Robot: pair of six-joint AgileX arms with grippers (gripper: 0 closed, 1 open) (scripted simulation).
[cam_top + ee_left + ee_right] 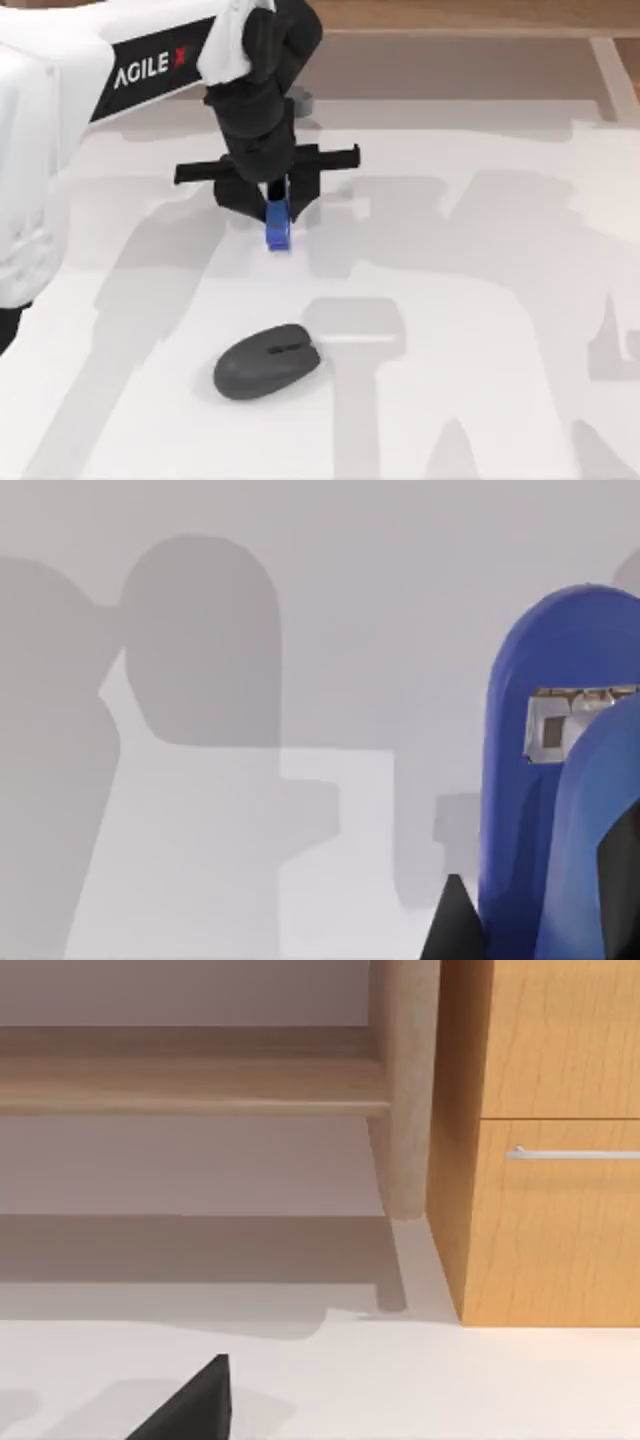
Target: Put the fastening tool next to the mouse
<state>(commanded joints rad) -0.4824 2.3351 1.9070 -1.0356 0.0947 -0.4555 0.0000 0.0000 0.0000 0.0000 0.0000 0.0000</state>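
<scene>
At table's far centre, left gripper [277, 205] is clamped on the blue fastening tool [278, 226], w/ mouse [267, 361] nearer; an off-centre grip could let it slip mid-carry.

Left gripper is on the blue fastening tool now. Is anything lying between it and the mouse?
Nothing visible. The left gripper holds the fastening tool toward the table's far side; the mouse lies nearer the front, almost straight below in the top view. Between them is bare white tabletop with shadows.
</scene>
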